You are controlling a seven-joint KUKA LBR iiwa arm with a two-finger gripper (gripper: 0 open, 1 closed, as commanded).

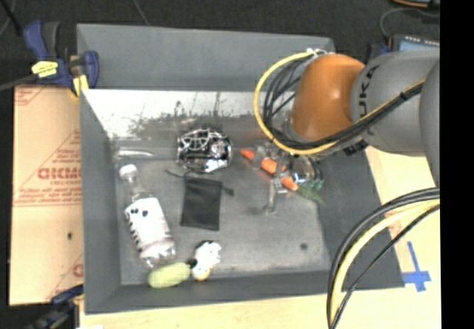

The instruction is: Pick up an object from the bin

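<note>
The gripper (281, 187) hangs low in the right half of the grey bin (207, 61), touching or just above a small orange thing (266, 164). I cannot tell whether it is apart or together. To its left lie a black-and-white mesh ball (204, 151), a black pouch (201, 203) and a clear bottle (148, 227).

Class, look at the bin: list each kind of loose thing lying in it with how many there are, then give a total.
Clear bottle with spotted white label: 1
Black pouch: 1
Black-and-white patterned ball: 1
Small white toy: 1
Yellow-green lump: 1
Orange and green bits by the claw: too unclear to count
Total: 5 clearly seen
</note>
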